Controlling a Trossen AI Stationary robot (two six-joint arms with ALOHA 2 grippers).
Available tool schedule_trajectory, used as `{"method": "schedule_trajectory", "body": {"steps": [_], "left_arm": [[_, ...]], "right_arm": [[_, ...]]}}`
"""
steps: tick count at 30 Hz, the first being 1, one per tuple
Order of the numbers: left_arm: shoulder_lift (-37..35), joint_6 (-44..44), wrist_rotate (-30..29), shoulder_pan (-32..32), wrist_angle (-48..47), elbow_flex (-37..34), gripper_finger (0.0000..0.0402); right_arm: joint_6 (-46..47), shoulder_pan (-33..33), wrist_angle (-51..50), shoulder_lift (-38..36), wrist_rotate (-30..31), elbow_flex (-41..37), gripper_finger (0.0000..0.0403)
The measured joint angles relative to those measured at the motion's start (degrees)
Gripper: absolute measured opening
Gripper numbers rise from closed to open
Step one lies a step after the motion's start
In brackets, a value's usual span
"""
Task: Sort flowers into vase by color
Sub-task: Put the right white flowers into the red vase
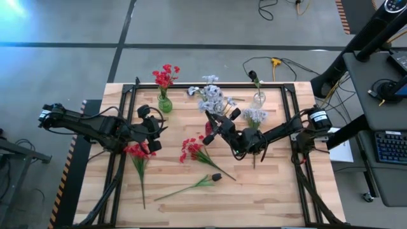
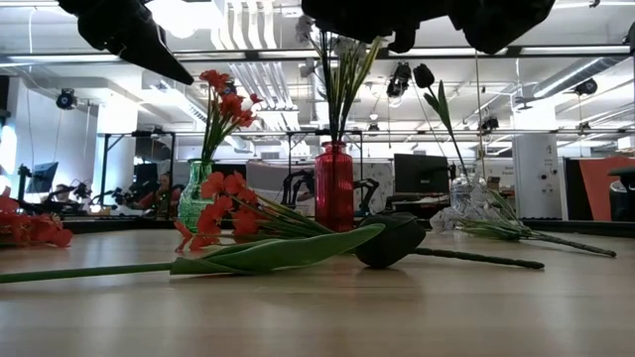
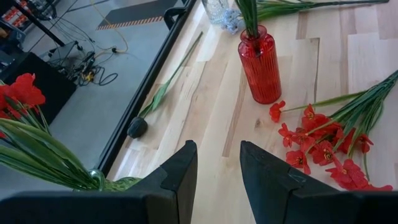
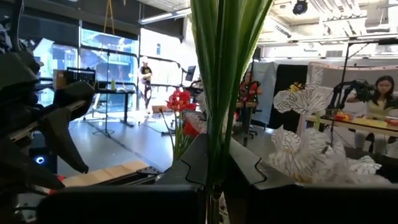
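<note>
Our right claw (image 1: 210,135) pinches pale flower stalks (image 4: 225,93) — light, springy, so we grip low; left claw (image 3: 217,180) spread, empty.

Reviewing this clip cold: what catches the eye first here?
The right gripper, shut on a bunch of pale blue-white flowers, holds the stems in the red vase at mid-table. The left gripper hovers with jaws parted just in front of the green vase of red flowers. More red sprays and a dark bud lie loose on the boards.
</note>
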Motion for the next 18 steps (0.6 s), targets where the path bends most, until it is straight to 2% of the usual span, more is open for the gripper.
{"method": "schedule_trajectory", "body": {"steps": [18], "left_arm": [[0.0, -0.02, 0.0, 0.0, 0.0, 0.0, 0.0106]], "right_arm": [[0.66, 0.0, -0.92, 0.0, 0.07, -0.02, 0.0018]]}}
